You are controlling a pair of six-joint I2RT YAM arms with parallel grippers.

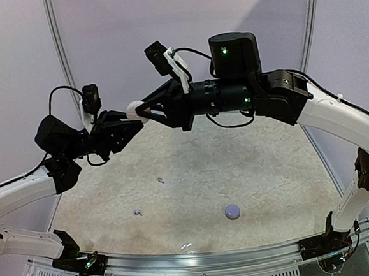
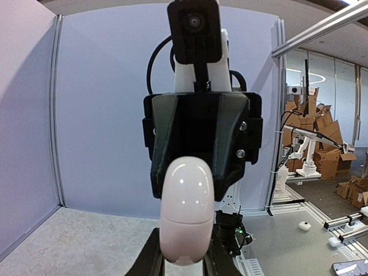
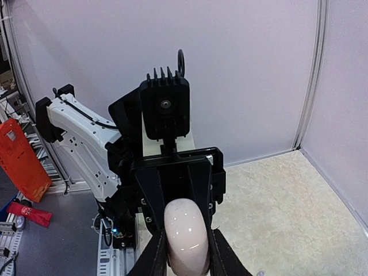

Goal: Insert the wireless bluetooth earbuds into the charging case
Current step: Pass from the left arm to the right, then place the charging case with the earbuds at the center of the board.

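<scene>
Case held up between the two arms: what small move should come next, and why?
Probably the right gripper closes on the case and the left lets go, handing it over: it looks closed, the left gripper grips its other end, and the earbuds lie on the table.

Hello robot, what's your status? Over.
Left claw and right claw both grip the case, mid-air. Earbuds lie on table. Small round thing nearby, nothing blocking.

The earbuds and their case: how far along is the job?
Only the case is picked up so far: both earbuds lie loose on the table. In hand: the case, apparently closed, is held in the air, the left jaws on one end, the right jaws around the other. Left: open it and seat both earbuds.
</scene>
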